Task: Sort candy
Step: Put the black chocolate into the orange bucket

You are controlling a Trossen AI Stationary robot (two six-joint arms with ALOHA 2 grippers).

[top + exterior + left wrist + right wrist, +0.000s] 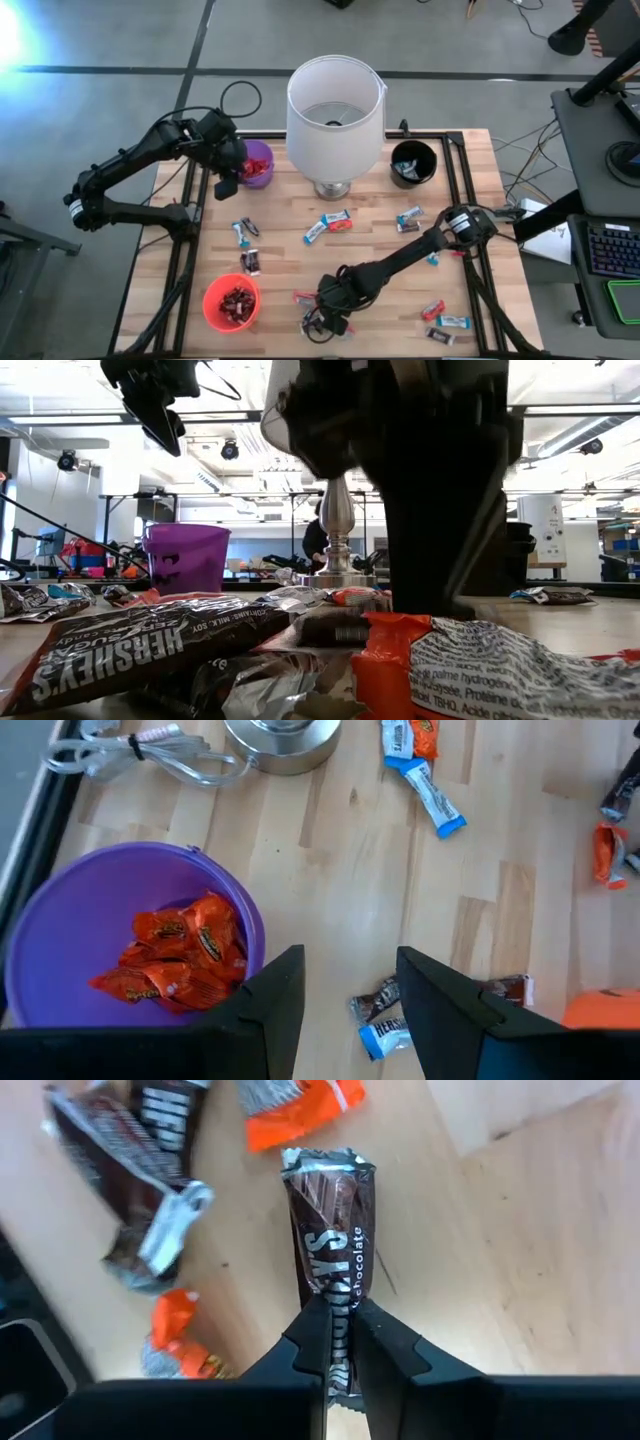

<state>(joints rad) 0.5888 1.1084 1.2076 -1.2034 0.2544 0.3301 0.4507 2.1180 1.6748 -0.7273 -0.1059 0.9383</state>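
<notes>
Wrapped candy lies scattered on the wooden table (280, 215), among it a blue bar (315, 232) and a red one (433, 310). My right gripper (341, 1315) is near the table's front edge (327, 305), shut on a brown Hershey's bar (332, 1220). Other brown and orange candy (150, 1155) lies around it. My left gripper (350, 1010) hangs open above the table beside the purple cup (110, 910) at the far left (228, 180), with nothing between its fingers. The purple cup holds orange candy (175, 955). My right gripper pinches the brown bar between its two fingers at one end of the wrapper (340, 1295). The fingers come from above, slanting down, and lie along the bar. The bar points away below the fingertips. Whether its far crimped end (328, 1162) still touches the table does not show.
A lamp with a white shade (335, 105) stands at the table's far middle. A black cup (413, 163) is at the far right and a red cup (232, 303) with dark candy at the near left. A coiled cable (130, 755) lies by the lamp's foot.
</notes>
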